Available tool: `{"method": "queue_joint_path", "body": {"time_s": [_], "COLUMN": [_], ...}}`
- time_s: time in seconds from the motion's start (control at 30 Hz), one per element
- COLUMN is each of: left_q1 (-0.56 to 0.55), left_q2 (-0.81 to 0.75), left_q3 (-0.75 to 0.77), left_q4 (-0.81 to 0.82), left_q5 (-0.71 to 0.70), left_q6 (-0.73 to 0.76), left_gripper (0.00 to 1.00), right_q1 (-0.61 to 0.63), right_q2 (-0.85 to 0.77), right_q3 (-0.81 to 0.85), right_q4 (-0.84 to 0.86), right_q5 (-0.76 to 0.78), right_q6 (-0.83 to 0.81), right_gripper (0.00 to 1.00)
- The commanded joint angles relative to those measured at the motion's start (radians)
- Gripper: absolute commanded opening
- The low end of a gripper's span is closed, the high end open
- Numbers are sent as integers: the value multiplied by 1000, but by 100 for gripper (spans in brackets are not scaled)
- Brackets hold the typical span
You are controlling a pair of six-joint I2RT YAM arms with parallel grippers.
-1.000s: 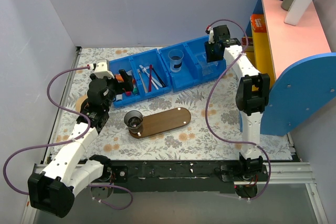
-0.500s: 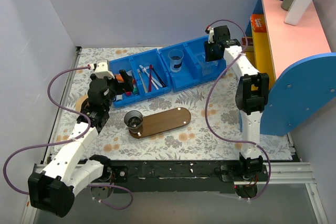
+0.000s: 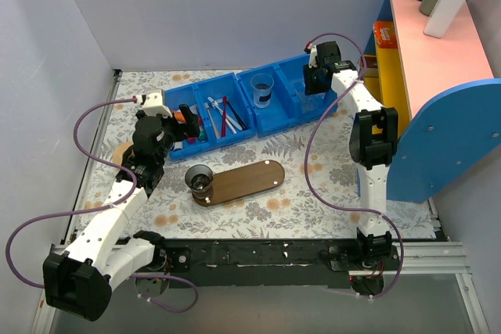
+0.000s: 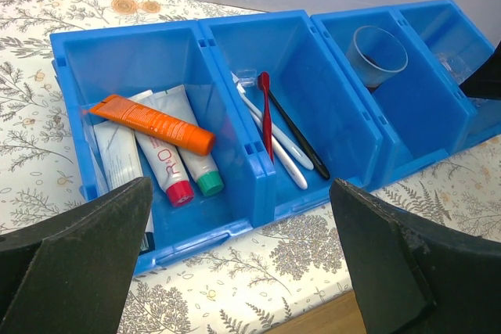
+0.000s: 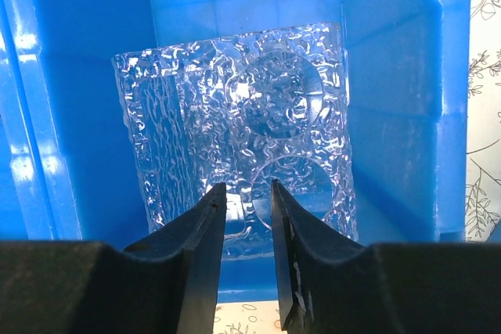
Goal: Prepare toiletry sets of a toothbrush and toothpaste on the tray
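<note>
Left gripper (image 4: 239,217) wide open, empty. Right gripper (image 5: 246,193) narrowly parted at clear plastic piece, frame centre; hold unclear. Risk: slick plastic slips inside blue bin (image 5: 395,76).

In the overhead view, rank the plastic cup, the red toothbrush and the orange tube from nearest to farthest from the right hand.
1. The plastic cup, just left of the right hand.
2. The red toothbrush, mid-row.
3. The orange tube, far left end.
</note>
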State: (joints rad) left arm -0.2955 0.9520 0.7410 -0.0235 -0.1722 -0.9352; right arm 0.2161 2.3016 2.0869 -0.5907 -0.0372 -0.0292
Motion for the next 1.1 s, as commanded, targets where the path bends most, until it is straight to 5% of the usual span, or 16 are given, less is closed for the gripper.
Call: {"method": "queue_joint_path", "body": {"time_s": [0.0,0.23,0.47,1.07], "left_q1": [7,7,7,9], "left_q2": [-2,-1,5,11], "left_q3": [0,0,3,3], "left_q4": [-4,-6,-9,-12], "left_q5": [-1,2,8,16], "left_q6": [9,9,10,10], "left_gripper": [98,98,98,98], "right_q1": [-1,-1,-1,-1], "right_q2": [15,15,-13,-103], "right_q3": [13,4,9,28], "right_q4": [34,32,38,38], "right_q5": [-1,-1,-16,16], "right_q6": [9,17,23,43], "right_gripper": [36,27,3,1]}}
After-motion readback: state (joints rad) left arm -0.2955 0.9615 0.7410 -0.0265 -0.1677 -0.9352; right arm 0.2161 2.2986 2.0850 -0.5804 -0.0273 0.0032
